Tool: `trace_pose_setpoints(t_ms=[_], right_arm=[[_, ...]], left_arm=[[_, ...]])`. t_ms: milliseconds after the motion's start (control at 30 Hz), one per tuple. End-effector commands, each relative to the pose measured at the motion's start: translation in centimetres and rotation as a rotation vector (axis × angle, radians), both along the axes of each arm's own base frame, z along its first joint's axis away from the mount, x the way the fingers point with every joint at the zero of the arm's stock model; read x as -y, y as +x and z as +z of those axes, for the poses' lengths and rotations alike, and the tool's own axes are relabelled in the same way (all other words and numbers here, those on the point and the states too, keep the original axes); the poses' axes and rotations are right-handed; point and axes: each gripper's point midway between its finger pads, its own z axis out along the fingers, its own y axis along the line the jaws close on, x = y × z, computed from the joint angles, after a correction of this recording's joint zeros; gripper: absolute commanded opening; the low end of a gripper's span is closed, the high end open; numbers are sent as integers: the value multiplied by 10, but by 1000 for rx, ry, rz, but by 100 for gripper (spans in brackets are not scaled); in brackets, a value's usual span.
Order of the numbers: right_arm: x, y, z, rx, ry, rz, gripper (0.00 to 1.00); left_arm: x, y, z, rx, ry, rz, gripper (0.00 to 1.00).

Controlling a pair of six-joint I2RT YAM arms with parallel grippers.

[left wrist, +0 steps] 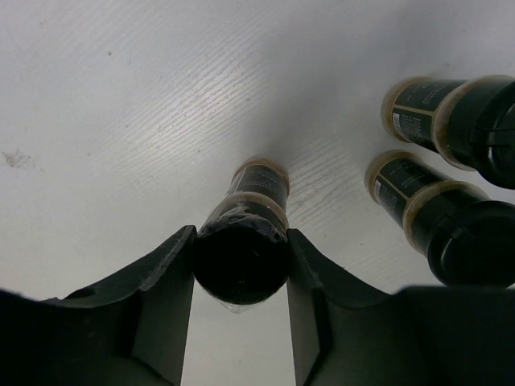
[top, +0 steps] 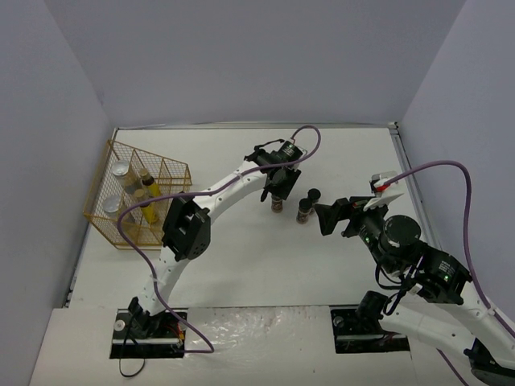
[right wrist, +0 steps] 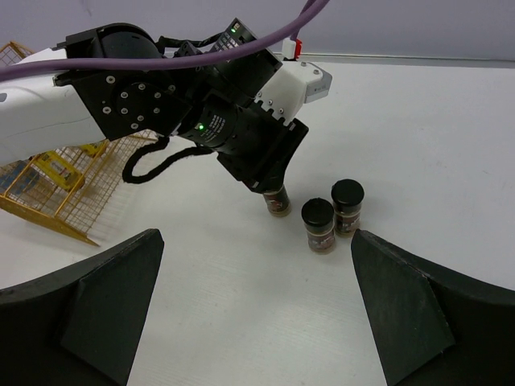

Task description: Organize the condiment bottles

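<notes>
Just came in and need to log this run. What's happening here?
The left gripper has its jaws closed on a dark black-capped jar standing on the table. Two more dark jars stand beside it. The right gripper hovers open, holding nothing. Other bottles sit in the gold wire rack.

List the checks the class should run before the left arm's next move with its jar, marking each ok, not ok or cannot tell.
1. Left gripper jaws pressed on both sides of the black-capped jar: ok.
2. Jar upright between the jaws: ok.
3. Jar lifted off the table: cannot tell.
4. The two other jars standing apart from the gripped one: ok.
5. Right gripper open and clear of all three jars: ok.
6. Free space in the gold wire rack for this jar: cannot tell.
</notes>
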Motion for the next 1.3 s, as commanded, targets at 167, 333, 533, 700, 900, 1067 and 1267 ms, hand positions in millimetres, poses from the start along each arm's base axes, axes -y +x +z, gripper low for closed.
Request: trace_pose_setpoints(t_ms=[167,333,533,700,900,1067,1267], right_arm=[[6,3,14,35,72,-45,100],[5,3,15,36,73,-41,100],[4,3,16,39,67,-34,100],[0,3,13,35,47,-14,100],[-4,4,10,28,33,-2,100],[-8,4,6,16,29,11,100],[-9,3,4,10,42,17,100]], left_arm=[[-14,5,77,135,-69,40,3],[-45,-3,124,189,-82,117,0],[-140,4,172,271,-62,395,0],[-223,10,181,295,-52,610,0],[-284,13,173,285,-64,749,0],[-303,25,154,257,-88,788,0],[-318,37,132,224,-55,828,0]])
